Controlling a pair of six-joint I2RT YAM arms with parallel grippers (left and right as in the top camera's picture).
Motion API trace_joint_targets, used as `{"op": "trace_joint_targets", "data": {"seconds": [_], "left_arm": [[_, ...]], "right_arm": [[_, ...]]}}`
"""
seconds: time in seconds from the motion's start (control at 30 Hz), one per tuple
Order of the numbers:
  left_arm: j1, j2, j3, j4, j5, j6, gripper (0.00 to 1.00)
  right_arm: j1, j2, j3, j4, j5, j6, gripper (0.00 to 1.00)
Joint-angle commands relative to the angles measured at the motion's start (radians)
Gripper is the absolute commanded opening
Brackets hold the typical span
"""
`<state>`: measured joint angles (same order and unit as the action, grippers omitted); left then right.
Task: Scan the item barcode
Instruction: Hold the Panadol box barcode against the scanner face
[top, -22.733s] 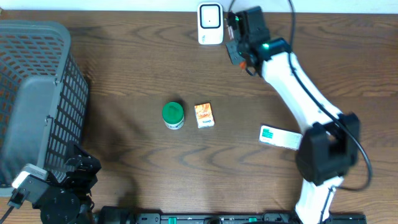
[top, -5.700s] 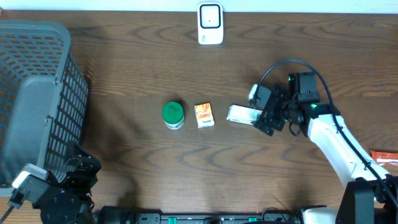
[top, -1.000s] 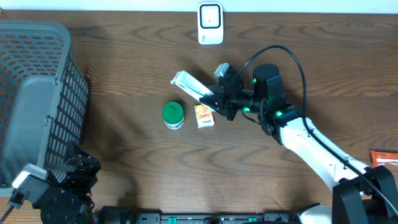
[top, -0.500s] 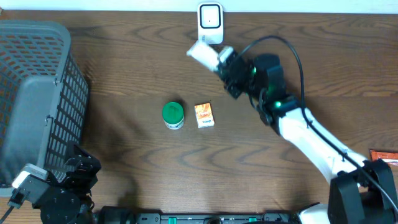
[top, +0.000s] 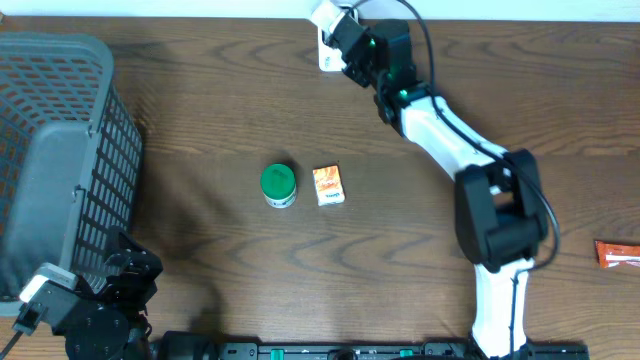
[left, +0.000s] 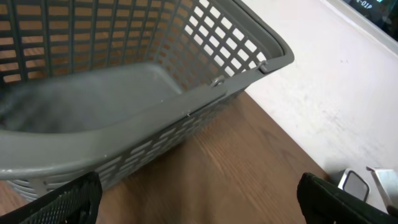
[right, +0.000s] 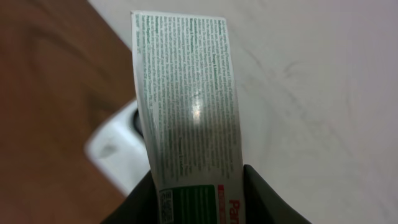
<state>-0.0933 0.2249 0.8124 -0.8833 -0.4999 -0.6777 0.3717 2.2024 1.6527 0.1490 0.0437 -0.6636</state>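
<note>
The item is a long white box (top: 325, 14) with fine print and a green and red label (right: 186, 93). My right gripper (top: 350, 37) is shut on its lower end, one dark finger (right: 273, 202) on each side. It holds the box raised at the table's far edge, right over the white scanner (top: 336, 58), which shows blurred behind the box (right: 115, 146). I cannot make out a barcode on the face turned to the wrist camera. My left gripper (left: 199, 202) stands open and empty at the near left (top: 130, 272).
A grey mesh basket (top: 60, 150) fills the left side, close in front of the left gripper (left: 124, 112). A green-lidded can (top: 278, 184) and a small orange box (top: 329, 185) sit mid-table. A red packet (top: 617, 252) lies at the right edge.
The right arm has carried the white box from a little nearer the table's middle up to the scanner at the far edge. The left arm has not moved.
</note>
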Motion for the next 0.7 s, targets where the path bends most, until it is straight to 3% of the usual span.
{"op": "trace_joint_targets", "data": {"seconds": [0.0, 0.27, 0.67], "left_arm": [[0.003, -0.002, -0.002, 0.001, -0.006, -0.001, 0.98], [0.003, -0.002, -0.002, 0.001, -0.006, -0.001, 0.98], [0.003, -0.002, -0.002, 0.001, -0.006, -0.001, 0.98]], "right_arm": [[-0.017, 0.089, 0.14, 0.005, 0.134, -0.13, 0.23], [-0.023, 0.247, 0.259, 0.031, 0.267, -0.365, 0.21], [0.017, 0.287, 0.259, 0.045, 0.404, -0.488, 0.2]]}}
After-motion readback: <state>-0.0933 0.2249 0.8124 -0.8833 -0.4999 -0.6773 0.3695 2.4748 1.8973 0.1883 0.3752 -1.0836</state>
